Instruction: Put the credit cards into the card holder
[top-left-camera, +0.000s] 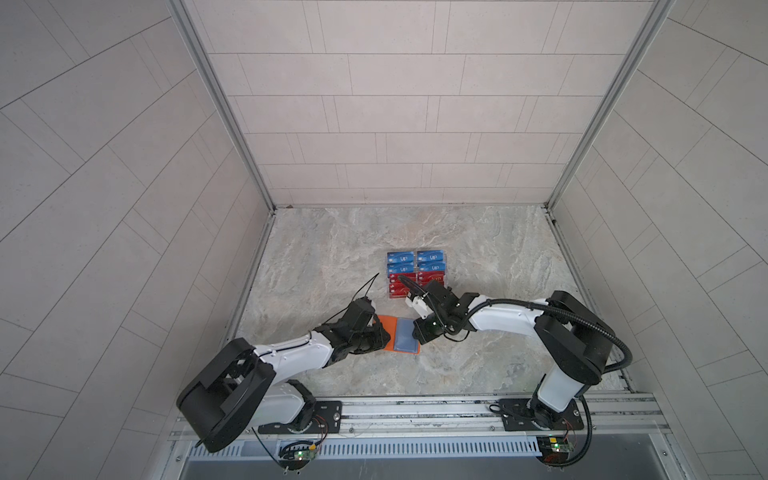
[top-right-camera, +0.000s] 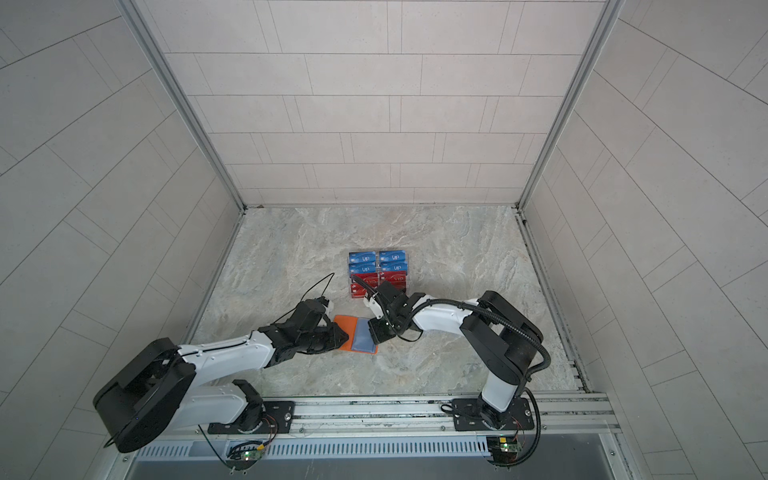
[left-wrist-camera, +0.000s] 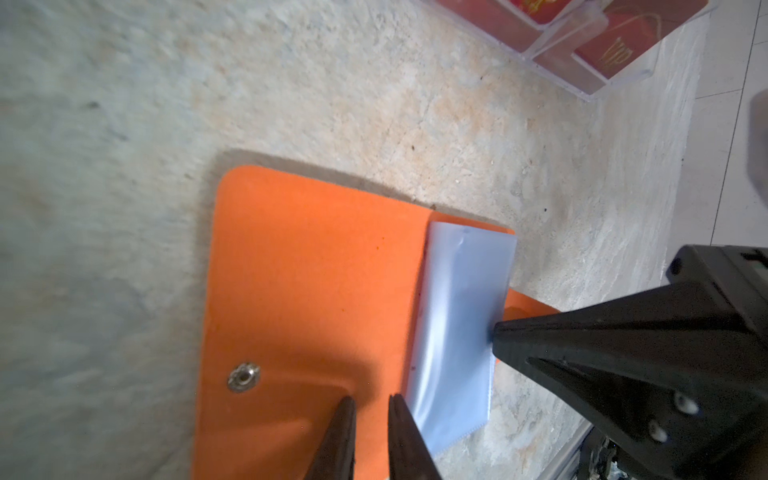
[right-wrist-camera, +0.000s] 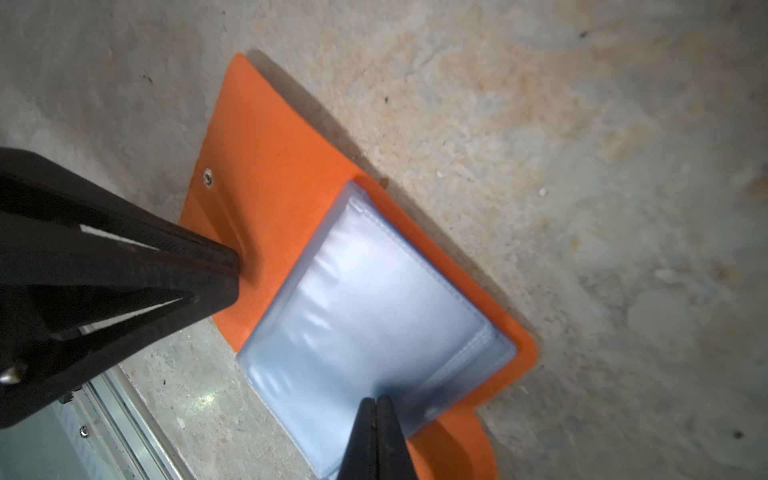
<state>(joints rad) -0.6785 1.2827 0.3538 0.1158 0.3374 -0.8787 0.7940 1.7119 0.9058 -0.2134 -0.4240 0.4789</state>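
The card holder (top-left-camera: 385, 325) (top-right-camera: 344, 323) lies open on the marble table, orange cover down, with its clear sleeves (right-wrist-camera: 374, 307) (left-wrist-camera: 459, 316) facing up. My left gripper (left-wrist-camera: 372, 401) (top-left-camera: 387, 338) rests on the orange cover beside the snap button (left-wrist-camera: 244, 377). Its jaws stand a narrow gap apart with nothing between them. My right gripper (right-wrist-camera: 376, 401) (top-left-camera: 419, 334) is shut, its tips pressed onto the top sleeve near the tab edge. The credit cards (top-left-camera: 417, 272) (top-right-camera: 378, 272), blue rows behind red rows, stand beyond the holder.
A clear acrylic tiered rack (left-wrist-camera: 561, 62) holds the cards, just behind the right wrist. A metal rail (top-left-camera: 415, 409) runs along the table's front edge. Tiled walls close in the left, right and back.
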